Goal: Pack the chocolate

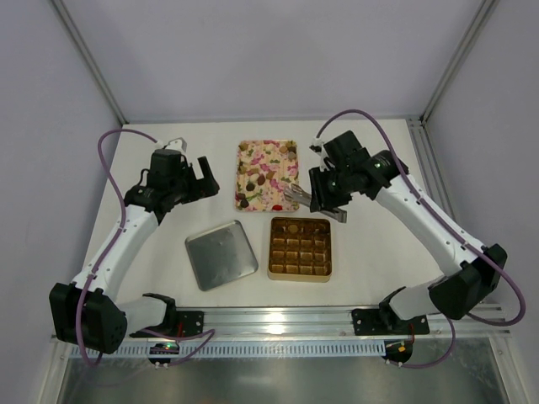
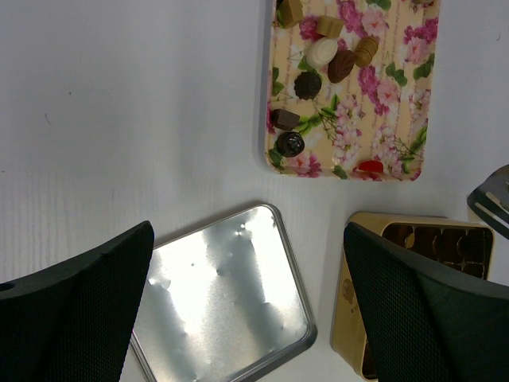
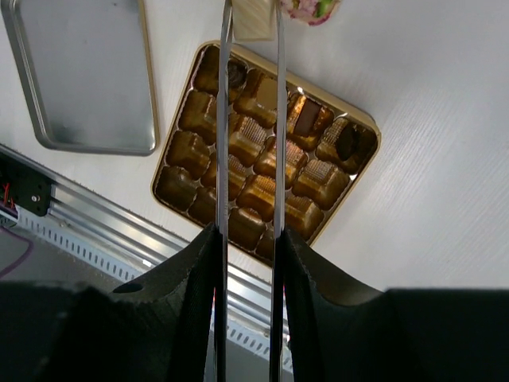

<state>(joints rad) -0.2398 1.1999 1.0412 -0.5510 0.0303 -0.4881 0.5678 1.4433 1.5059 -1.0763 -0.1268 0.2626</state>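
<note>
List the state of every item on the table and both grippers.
left gripper: open, empty.
right gripper: shut on tongs.
tongs: pinching a cream chocolate.
gold box: open, mostly empty cells.
silver lid: off, lying beside box.
floral tray: holding loose chocolates.

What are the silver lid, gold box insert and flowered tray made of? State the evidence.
Silver lid: likely bare tin-like metal; dull sheen, blurred reflections, rolled rim.
Gold box insert: probably thin moulded plastic, glossy; ribbed cells catch highlights.
Flowered tray: printed floral surface, slightly glossy; metal or plastic, cannot tell.
</note>
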